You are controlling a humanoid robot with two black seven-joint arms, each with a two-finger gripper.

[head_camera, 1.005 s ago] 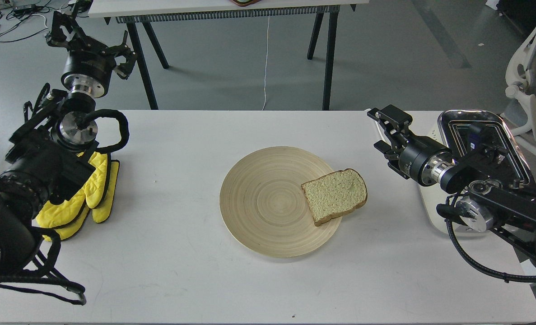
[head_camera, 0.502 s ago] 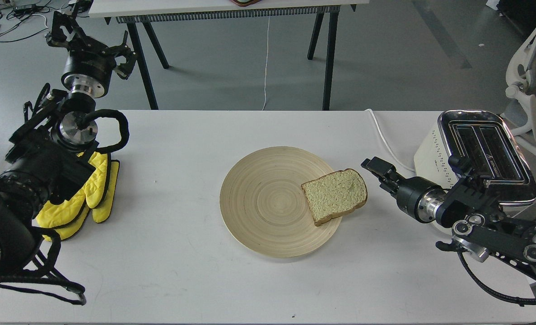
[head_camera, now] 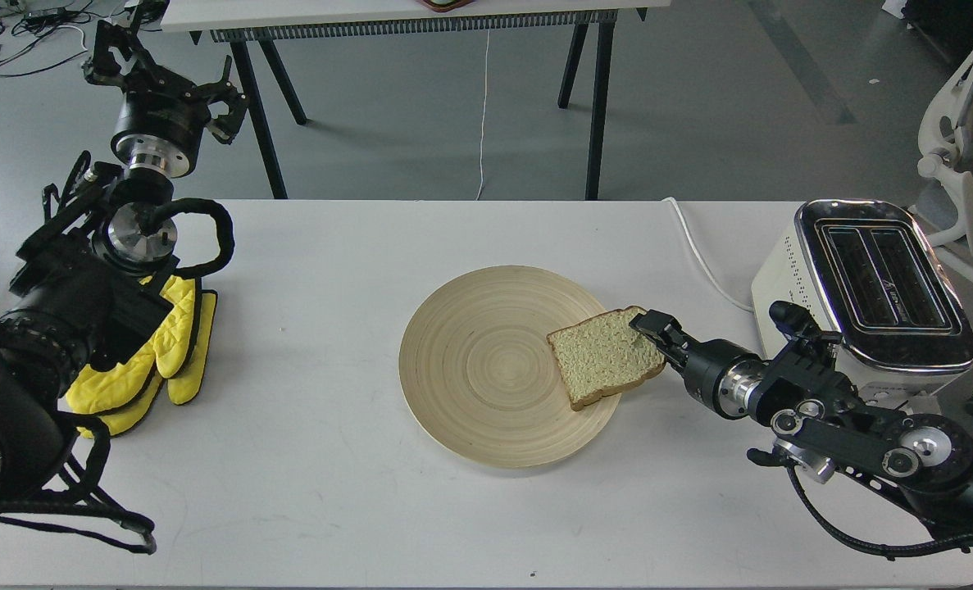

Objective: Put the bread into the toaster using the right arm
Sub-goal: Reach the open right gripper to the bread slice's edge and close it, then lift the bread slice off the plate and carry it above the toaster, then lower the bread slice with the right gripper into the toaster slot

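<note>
The bread (head_camera: 605, 356) lies flat on the right rim of a round wooden plate (head_camera: 478, 369), its right edge overhanging the rim. My right gripper (head_camera: 652, 329) reaches in from the right, low over the table. Its upper finger overlaps the bread's right crust. The second finger does not show, so I cannot tell its state. The cream-white toaster (head_camera: 879, 287) stands at the table's right edge, its two slots empty, behind my right arm. My left gripper (head_camera: 166, 78) is raised at the far left, its claws spread and empty.
Yellow oven mitts (head_camera: 158, 360) lie at the left under my left arm. The toaster's white cord (head_camera: 703, 258) runs across the table behind the right gripper. Another table's black legs (head_camera: 593, 106) stand beyond the far edge. A white chair (head_camera: 966, 139) is at the far right.
My right gripper has come down from beside the toaster and moved left to the bread's right edge. The bread, the plate and the left arm have not moved.
</note>
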